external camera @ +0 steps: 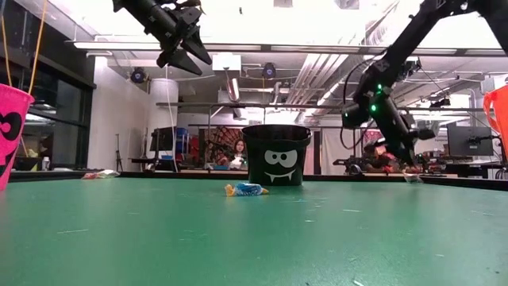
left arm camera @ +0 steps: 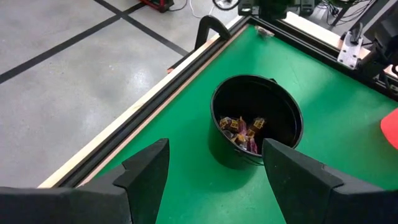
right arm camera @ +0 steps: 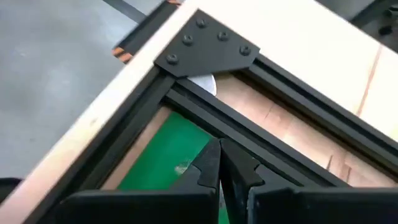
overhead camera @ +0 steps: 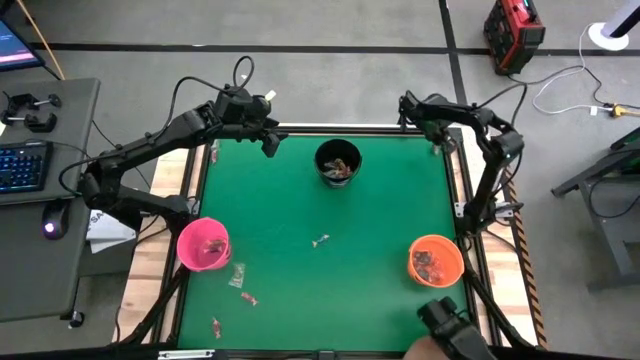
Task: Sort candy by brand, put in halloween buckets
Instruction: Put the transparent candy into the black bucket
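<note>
The left gripper (overhead camera: 270, 140) hangs above the far edge of the table, just left of the black bucket (overhead camera: 338, 162); its fingers (left arm camera: 146, 171) are spread wide with nothing between them. In its wrist view the black bucket (left arm camera: 258, 121) sits between the open fingers, holding several yellowish and red wrapped candies (left arm camera: 242, 130). The right gripper (overhead camera: 440, 140) moves over the far right corner of the table, fingers pressed together and holding nothing; its wrist view shows the closed tips (right arm camera: 219, 168) over the inner rail of the table frame.

The green table surface (overhead camera: 380, 220) carries three buckets: black at the far middle, pink bucket (overhead camera: 204, 244) at the left edge, orange bucket (overhead camera: 436, 260) at the right edge, both with candy inside. One loose candy (overhead camera: 320, 240) lies near the table's middle; three more pieces (overhead camera: 237, 276) lie in the near left part, close to the pink bucket. In the low view the black bucket (external camera: 276, 155) shows a cartoon face, with a wrapped candy (external camera: 245, 189) lying in front of it.

Around the table: grey floor with dark tape lines (overhead camera: 300, 48), a desk with a keyboard (overhead camera: 22, 165) at left, a red device (overhead camera: 513, 32) at upper right. The low view shows a bright lab room with a seated person (external camera: 236, 152) behind the table.
</note>
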Motion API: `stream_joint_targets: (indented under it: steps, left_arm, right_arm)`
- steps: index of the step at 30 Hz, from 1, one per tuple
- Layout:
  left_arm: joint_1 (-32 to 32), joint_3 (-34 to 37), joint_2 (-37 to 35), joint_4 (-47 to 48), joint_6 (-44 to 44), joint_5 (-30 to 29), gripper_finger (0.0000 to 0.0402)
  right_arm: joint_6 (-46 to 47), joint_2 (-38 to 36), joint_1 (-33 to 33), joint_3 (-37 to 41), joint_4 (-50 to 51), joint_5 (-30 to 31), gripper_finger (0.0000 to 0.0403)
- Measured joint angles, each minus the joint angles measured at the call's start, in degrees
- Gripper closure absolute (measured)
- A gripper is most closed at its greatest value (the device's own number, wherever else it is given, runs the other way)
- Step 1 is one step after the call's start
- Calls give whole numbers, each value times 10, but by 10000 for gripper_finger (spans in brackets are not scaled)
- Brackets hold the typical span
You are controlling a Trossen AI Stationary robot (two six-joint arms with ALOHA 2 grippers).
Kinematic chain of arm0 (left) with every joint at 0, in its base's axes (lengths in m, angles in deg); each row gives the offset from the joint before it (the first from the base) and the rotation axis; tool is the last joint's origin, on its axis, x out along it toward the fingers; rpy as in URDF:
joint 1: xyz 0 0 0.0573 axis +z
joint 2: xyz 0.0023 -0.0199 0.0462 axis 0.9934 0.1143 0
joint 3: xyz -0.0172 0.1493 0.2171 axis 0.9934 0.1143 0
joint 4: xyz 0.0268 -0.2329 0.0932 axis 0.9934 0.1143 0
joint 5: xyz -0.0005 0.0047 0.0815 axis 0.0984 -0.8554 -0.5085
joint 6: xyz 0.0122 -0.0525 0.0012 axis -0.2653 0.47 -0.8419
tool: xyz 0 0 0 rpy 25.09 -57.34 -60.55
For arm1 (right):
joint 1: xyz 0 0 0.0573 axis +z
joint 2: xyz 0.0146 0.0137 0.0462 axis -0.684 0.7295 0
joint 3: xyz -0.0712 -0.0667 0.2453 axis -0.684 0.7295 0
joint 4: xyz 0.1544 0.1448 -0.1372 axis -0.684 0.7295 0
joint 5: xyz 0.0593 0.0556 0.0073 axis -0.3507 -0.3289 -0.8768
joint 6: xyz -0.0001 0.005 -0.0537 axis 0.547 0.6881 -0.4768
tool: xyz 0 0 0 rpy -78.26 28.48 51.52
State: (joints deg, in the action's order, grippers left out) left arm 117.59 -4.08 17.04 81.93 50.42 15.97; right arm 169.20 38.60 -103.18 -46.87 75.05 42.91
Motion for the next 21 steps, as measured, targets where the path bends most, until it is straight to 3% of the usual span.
stream_joint_targets:
  steps: [8, 13, 21]
  left_arm:
    - [0, 0, 0, 0, 1, 0, 155]
    - [0, 0, 0, 5, 1, 0, 155]
    - [0, 0, 0, 19, 1, 0, 155]
  right_arm:
    - [2, 43, -3, -3, 3, 6, 403]
    - [-20, 69, -4, -15, 1, -28, 403]
    - [-177, 70, 28, -10, -2, -97, 403]
